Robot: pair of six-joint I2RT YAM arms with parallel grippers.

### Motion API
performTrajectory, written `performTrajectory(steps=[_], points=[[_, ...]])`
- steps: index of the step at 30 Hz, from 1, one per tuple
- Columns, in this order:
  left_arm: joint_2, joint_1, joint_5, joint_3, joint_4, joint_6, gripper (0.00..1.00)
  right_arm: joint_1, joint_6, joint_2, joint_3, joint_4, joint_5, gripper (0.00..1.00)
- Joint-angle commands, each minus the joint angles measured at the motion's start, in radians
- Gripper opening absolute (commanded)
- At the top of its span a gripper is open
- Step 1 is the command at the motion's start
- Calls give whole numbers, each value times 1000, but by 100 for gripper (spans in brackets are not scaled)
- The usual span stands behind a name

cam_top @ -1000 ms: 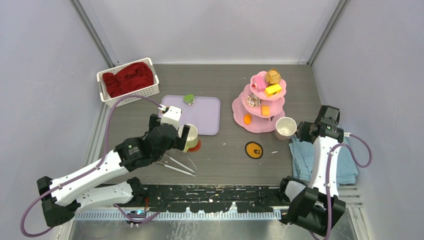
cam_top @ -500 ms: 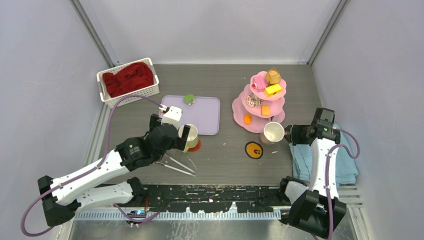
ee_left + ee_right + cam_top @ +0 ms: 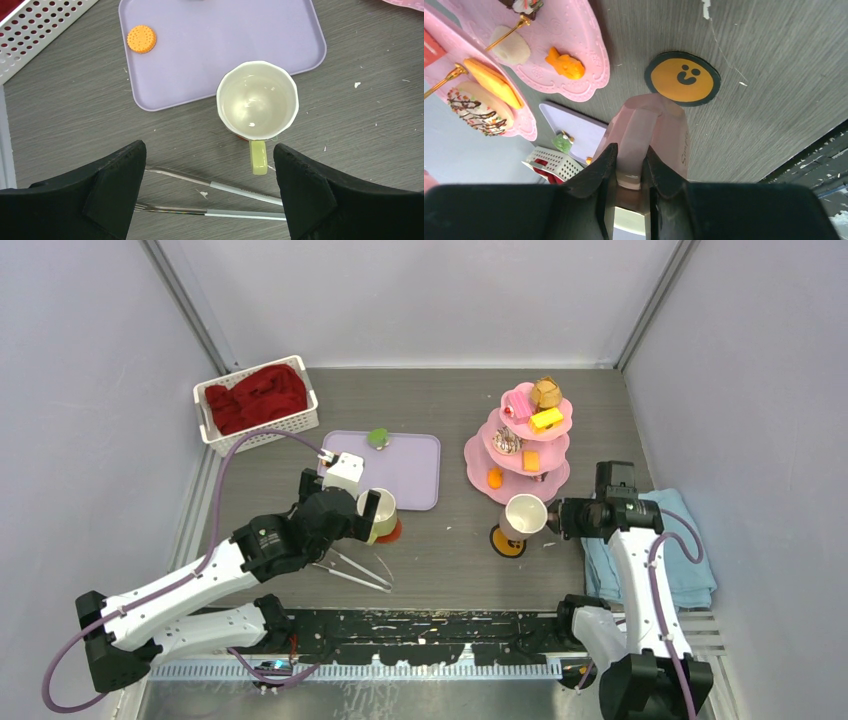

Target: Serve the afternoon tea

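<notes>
- The right fingers (image 3: 596,187) were clamped narrowly on the handle of the pink mug (image 3: 524,514).
- That mug was just beside the pink stand (image 3: 476,453) and partly covered the yellow smiley coaster (image 3: 508,543).
- The left fingers (image 3: 117,182) stood wide and empty above and short of the yellow-green mug (image 3: 257,100).
- This mug stood upright on the desk (image 3: 75,125), just beside the lilac tray (image 3: 200,45).

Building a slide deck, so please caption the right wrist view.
Right gripper shut on the pink mug by its handle, smiley coaster and pink three-tier stand just beyond.
</notes>
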State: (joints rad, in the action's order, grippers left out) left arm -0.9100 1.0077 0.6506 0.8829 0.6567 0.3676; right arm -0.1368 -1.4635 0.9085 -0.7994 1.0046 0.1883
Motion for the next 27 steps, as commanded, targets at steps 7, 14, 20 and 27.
performTrajectory(steps=[7, 14, 20, 27], points=[[8, 2, 23, 37, 5, 22, 97, 65, -122, 35, 1, 2, -50, 1], [2, 3, 29, 34, 7, 22, 97, 74, -127, 73, 60, -73, -32, 1], [-6, 2, 35, 36, 2, 17, 97, 80, -118, 93, 89, -85, -40, 1], [-17, 2, 29, 36, 0, 19, 97, 79, -121, 82, 119, -102, -37, 1]])
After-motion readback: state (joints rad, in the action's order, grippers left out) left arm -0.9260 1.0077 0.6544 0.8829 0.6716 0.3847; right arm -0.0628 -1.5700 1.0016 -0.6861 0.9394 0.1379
